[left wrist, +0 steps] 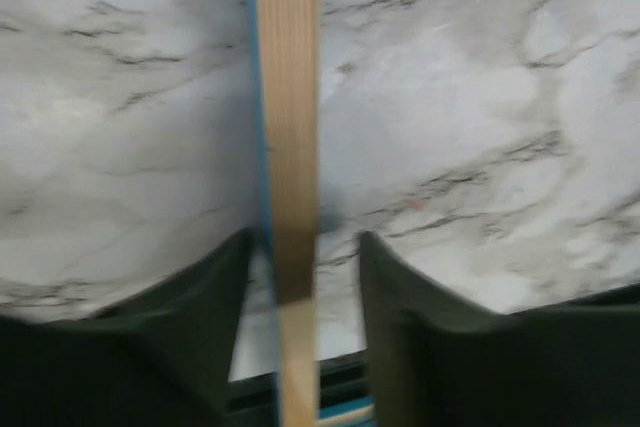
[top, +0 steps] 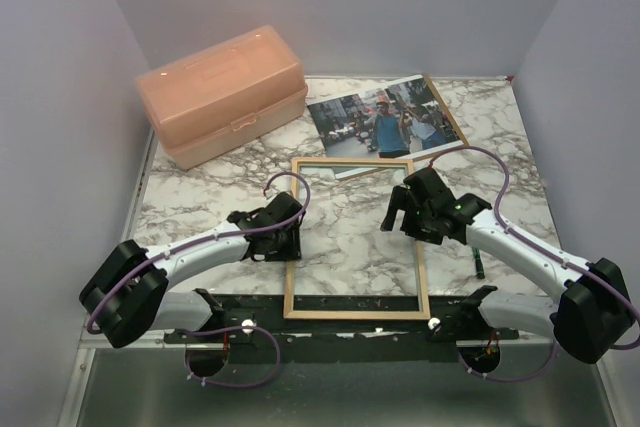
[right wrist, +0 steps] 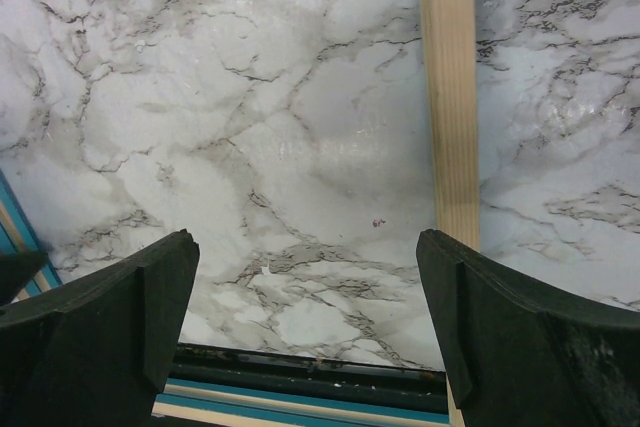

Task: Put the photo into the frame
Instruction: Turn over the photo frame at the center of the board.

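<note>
The frame (top: pixel 355 314) lies flat on the marble table with its light wood face up and blue showing at its edges. The photo (top: pixel 385 117) lies face up behind it, on a brown backing board (top: pixel 447 112). My left gripper (top: pixel 293 230) is low over the frame's left rail. In the left wrist view the rail (left wrist: pixel 288 97) runs between the jaws of the left gripper (left wrist: pixel 305 277), with a gap on the right side. My right gripper (top: pixel 402 207) is wide open and empty (right wrist: pixel 305 287), with the frame's right rail (right wrist: pixel 447 97) beside its right finger.
A pink plastic box (top: pixel 225 92) stands at the back left. A thin clear sheet (top: pixel 345 170) lies at the frame's far rail. A small dark stick (top: pixel 480 267) lies right of the frame. Walls close the table on three sides.
</note>
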{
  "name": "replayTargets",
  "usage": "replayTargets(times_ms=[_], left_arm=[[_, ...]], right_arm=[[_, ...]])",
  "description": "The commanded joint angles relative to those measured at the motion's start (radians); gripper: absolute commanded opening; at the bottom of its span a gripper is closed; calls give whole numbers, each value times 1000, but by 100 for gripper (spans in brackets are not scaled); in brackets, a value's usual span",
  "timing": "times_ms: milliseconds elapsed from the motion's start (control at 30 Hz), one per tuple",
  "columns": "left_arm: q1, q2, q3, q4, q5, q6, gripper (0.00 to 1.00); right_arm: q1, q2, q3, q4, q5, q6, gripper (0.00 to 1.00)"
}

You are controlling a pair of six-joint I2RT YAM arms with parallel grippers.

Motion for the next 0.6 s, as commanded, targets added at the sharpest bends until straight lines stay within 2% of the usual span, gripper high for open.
replayTargets(times_ms=[0, 100, 233, 367, 567], left_arm=[[-24, -43, 9, 72, 80, -29, 64], [-22, -72, 25, 72, 85, -20, 78], [-9, -97, 56, 72, 86, 3, 80], [29, -107, 88, 71, 105, 38, 85], [157, -98, 104, 99, 203, 98, 87]], right_arm=[[-4, -11, 17, 5, 5, 0, 100], [-8, -10, 23, 12, -8, -13, 100], [-24, 22, 43, 36, -50, -45, 100], [-73, 94, 83, 70, -110, -97, 100], [-201, 205, 143, 124, -258, -153, 100]])
